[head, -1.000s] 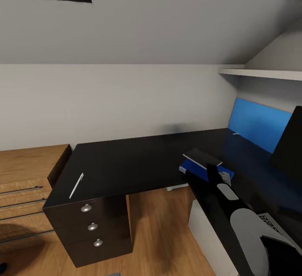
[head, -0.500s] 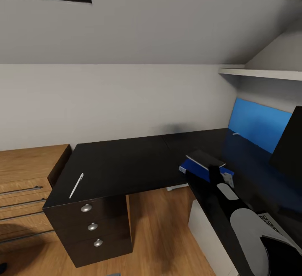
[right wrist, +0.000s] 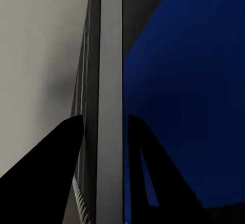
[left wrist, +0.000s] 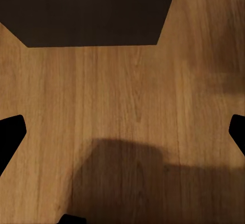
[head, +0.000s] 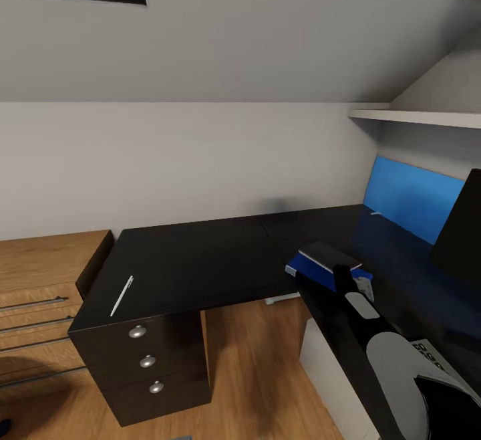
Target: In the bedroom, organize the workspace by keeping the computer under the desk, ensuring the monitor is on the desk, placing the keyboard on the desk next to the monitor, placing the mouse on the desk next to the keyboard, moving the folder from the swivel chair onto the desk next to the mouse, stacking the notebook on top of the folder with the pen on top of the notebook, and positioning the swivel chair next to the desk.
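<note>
On the black L-shaped desk [head: 200, 259], the blue folder [head: 308, 271] lies near the inner corner. My right gripper [head: 342, 270] is shut on the dark grey notebook [head: 326, 254], holding it just over the folder. In the right wrist view the notebook [right wrist: 110, 96] stands edge-on between the black fingers [right wrist: 48, 183], with the folder [right wrist: 189, 106] beside it. The white pen [head: 121, 295] lies at the desk's left end. The monitor [head: 462, 233] stands at the right edge. A light grey computer [head: 326, 363] sits under the desk. My left gripper [left wrist: 122, 132] hangs open over the wood floor.
A wooden chest [head: 40, 286] with bar handles stands left of the desk. Black drawers [head: 147, 361] with silver knobs sit under the desk's left end. A blue panel [head: 411, 204] leans behind the desk and a white shelf [head: 414, 117] hangs above it.
My right gripper has carried the notebook slightly to the right and lower, further over the folder. The pen and the view have stayed put.
</note>
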Controlling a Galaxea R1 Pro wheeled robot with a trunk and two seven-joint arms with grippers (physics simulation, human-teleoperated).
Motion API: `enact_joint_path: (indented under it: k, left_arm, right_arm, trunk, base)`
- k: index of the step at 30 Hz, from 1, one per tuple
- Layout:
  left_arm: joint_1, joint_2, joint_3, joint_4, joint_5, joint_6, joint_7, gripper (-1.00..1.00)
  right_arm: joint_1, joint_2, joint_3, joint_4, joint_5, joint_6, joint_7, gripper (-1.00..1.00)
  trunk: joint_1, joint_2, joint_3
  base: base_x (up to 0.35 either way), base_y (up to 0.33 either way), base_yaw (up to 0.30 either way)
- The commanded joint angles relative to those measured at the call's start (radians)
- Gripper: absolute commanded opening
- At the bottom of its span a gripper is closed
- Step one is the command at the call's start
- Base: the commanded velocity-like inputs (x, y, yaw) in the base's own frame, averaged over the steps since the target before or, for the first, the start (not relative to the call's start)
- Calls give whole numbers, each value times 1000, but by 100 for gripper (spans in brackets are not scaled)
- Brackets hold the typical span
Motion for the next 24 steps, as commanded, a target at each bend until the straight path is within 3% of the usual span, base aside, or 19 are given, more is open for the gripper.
enact_joint_path:
  k: [1,6,7,24]
  left_arm:
    - [-1,1,-7,0,10,-5,7,100]
    - [-1,1,-6,0,10,-5,7,100]
    - [-1,1,-7,0,10,-5,7,100]
    - [-1,1,-6,0,11,-5,7,100]
  right_arm:
    - [-1,0,-2,1,-10,-2,6,-100]
    - [-1,0,-2,1,-10,-2,5,-100]
    - [-1,0,-2,1,-10,-2,5,100]
    - [-1,0,-2,0,-10,-2,6,100]
  trunk:
    - [0,-1,-1]
    - [0,-1,-1]
    - [0,-1,-1]
    - [0,-1,-1]
  base:
    - [0,0,0]
    - [0,0,0]
    - [0,0,0]
    - [-4,0,0]
